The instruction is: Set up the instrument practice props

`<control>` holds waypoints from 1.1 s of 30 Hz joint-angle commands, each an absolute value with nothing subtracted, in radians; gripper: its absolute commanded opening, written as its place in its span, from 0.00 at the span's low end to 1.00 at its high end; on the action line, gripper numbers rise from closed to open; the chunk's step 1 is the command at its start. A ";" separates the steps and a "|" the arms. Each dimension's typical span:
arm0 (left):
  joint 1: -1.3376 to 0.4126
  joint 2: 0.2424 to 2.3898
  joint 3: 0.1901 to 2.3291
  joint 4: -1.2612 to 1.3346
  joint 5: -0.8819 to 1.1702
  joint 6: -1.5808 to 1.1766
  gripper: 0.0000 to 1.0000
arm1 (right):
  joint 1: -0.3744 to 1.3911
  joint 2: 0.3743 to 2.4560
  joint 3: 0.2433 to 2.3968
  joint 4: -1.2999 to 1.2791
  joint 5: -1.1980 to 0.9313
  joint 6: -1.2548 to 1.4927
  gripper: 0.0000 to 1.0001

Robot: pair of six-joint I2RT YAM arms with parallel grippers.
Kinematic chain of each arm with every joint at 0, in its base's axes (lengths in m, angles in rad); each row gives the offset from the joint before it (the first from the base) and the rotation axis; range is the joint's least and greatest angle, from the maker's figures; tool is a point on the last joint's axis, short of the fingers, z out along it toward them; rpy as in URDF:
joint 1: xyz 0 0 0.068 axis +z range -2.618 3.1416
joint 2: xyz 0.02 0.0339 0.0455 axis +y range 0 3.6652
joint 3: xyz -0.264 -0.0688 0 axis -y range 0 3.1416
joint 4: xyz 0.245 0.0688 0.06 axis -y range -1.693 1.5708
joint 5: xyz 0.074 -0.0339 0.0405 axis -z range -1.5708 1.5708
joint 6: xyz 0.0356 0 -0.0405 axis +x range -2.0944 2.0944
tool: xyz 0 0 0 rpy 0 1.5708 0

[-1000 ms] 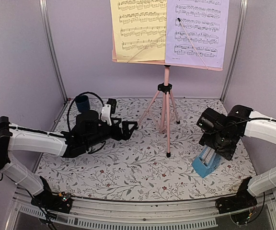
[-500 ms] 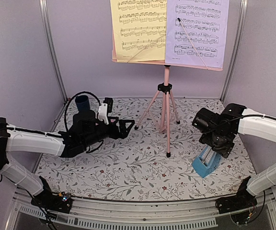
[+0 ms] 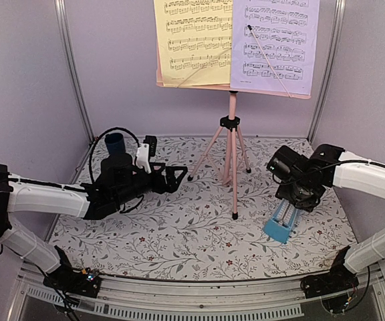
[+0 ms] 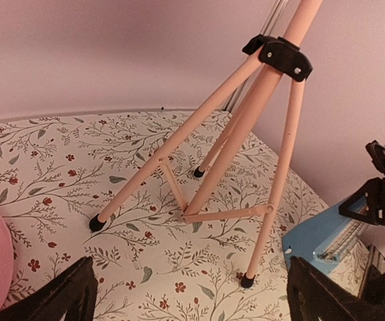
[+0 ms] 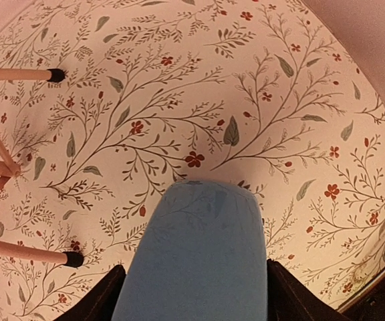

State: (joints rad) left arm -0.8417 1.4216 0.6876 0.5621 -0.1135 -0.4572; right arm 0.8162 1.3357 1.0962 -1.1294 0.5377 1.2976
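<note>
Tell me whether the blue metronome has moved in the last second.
Yes. The metronome has shifted slightly left, toward the music stand's near foot.

Pink stand (image 3: pixel 232 144) upright w/ yellow sheet (image 3: pixel 192 40), lavender sheet (image 3: pixel 274 41); blue metronome (image 3: pixel 279 225) tilted.

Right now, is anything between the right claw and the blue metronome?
Nothing visible. The right claw is down over the metronome. In the wrist view the blue body fills the gap, with dark fingers against both sides. The music stand stands apart, off to one side.
</note>
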 commanded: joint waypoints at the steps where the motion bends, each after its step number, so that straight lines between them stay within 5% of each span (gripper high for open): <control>1: -0.828 1.398 0.682 0.561 -0.102 -0.449 0.99 | 0.818 1.304 1.117 -0.976 0.512 1.067 0.66; 27: -1.024 1.578 0.560 0.937 0.143 -0.114 0.79 | 0.865 1.121 0.982 -0.641 0.132 0.457 0.56; 33: -1.062 1.707 0.544 1.041 0.210 -0.019 0.84 | 0.886 1.132 0.995 -0.619 0.064 0.379 0.51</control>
